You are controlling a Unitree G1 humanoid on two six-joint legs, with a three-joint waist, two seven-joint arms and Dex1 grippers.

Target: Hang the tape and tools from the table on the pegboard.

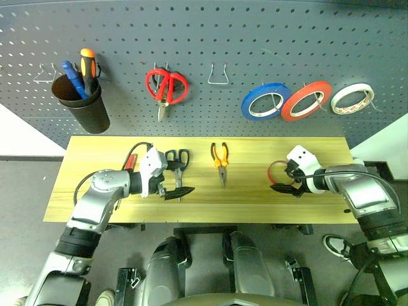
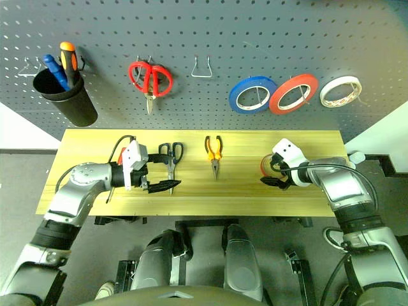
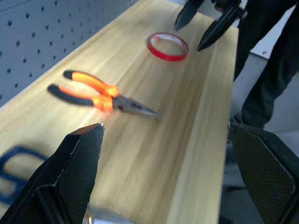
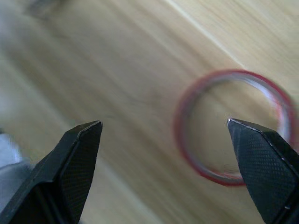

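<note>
Left eye view, pegboard (image 1: 255, 38): dark grey panel along the far edge of the surface; black cup (image 1: 83, 105) with blue and orange screwdrivers at its left, red scissors (image 1: 167, 86) on a hook, an empty wire hook (image 1: 218, 75) beside them, then blue tape (image 1: 264, 102), red tape roll (image 1: 307, 100) and white tape (image 1: 352, 97) already hung toward the right.
Surface (image 1: 248, 197): light yellow plank top.
Red screwdriver (image 1: 131, 160): left part of the surface, mostly hidden behind the left arm.
Left pincer (image 1: 177, 191): wide, nothing held, tips over the near-left part of the surface, just beside the blades of the dark scissors (image 1: 177, 160).
Dark scissors: lying flat, handles toward the far edge, blades toward the near edge.
Pliers (image 1: 220, 159): mid surface, orange-and-black handles toward the far edge, nose toward the near edge, apart from both pincers.
Thin red tape ring (image 1: 278, 171): flat on the right part of the surface.
Right pincer (image 1: 285, 187): wide, empty, hanging right over the ring; right wrist view puts one finger (image 4: 261, 158) over the ring's rim, other finger over bare wood; contact cannot be told.
Step in hand: looks like the approach to the tape ring with the right arm; left arm probably lining up on the scissors.
Task progress: nothing from the surface hung yet, four items left.
Next move needs: lower the right pincer so one finger goes inside the ring and one outside, pinch the thin wall, lift clear, then find a free peg.
Risk: ring is low and flat, so fingers may skid it along the wood.
</note>
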